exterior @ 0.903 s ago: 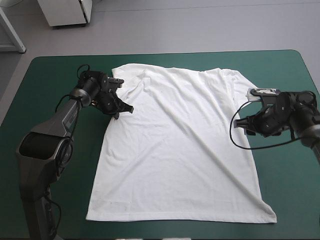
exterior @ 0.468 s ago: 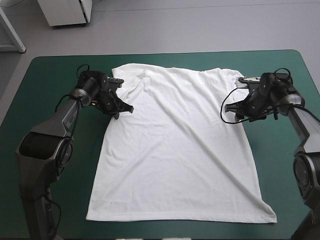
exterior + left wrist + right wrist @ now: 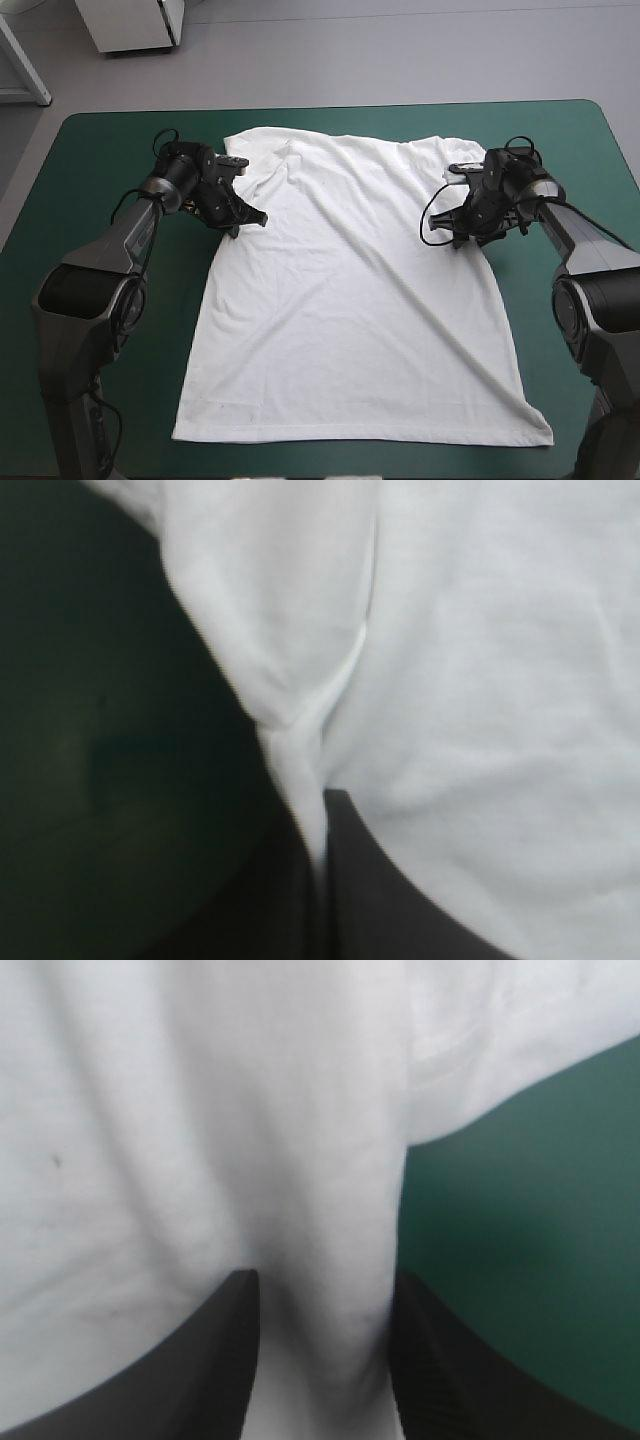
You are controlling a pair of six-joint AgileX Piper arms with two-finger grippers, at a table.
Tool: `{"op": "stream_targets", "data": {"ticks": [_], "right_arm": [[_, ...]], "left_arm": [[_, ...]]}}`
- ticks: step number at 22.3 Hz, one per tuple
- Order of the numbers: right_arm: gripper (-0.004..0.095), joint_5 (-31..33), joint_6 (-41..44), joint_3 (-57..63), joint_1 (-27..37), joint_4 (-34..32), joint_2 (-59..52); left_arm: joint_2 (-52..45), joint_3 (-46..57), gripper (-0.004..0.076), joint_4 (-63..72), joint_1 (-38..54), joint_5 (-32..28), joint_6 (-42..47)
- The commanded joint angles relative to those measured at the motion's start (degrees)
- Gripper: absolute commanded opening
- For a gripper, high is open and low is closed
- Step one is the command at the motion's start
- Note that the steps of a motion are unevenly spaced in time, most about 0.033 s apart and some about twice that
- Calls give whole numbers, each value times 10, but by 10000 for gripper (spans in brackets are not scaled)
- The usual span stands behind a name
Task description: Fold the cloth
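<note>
The left claw is pressed together on a pinch of the T-shirt. In its wrist view the two black fingers meet at a point. A thin ridge of white cloth stands up out of the join. Ahead of the tips the shirt's edge runs away, with white cloth on one side and the dark table cover on the other. Seen from above, this claw sits at about 10 o'clock on the shirt. It is at the side edge just below the folded-in sleeve, with its tips down at table level.

The right claw is spread. Its fingers stand apart and a band of white cloth fills the gap between them. I cannot tell whether the tips press on the cloth or only hang just over it. Beside one finger the shirt's side edge curves away and the teal-green cover shows. Seen from above, this claw is at about 2 o'clock on the shirt, over the side edge just below the other sleeve.

The shirt lies spread out in the middle of the table. Its neck is toward 12 o'clock, near the far edge. Its hem is toward 6 o'clock, close to the near edge. A long raised crease crosses the shirt from about 11 o'clock down to the 5 o'clock corner of the hem. Smaller wrinkles fan out near the neck.
</note>
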State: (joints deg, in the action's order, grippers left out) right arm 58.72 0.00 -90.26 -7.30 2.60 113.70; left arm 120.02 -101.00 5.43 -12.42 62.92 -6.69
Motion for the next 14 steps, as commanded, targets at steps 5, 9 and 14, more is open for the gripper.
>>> {"op": "stream_targets", "data": {"ticks": [5, 9, 14], "right_arm": [[317, 13, 8, -14, 3, -40, -11], [-13, 22, 8, -14, 3, -40, -6], [-17, 32, 8, -47, 3, -33, -32]], "left_arm": [[-30, -14, -22, 16, -1, -15, 1], [-30, -14, -22, 16, -1, -15, 1], [-53, -39, -22, 18, -1, 10, -12]]}}
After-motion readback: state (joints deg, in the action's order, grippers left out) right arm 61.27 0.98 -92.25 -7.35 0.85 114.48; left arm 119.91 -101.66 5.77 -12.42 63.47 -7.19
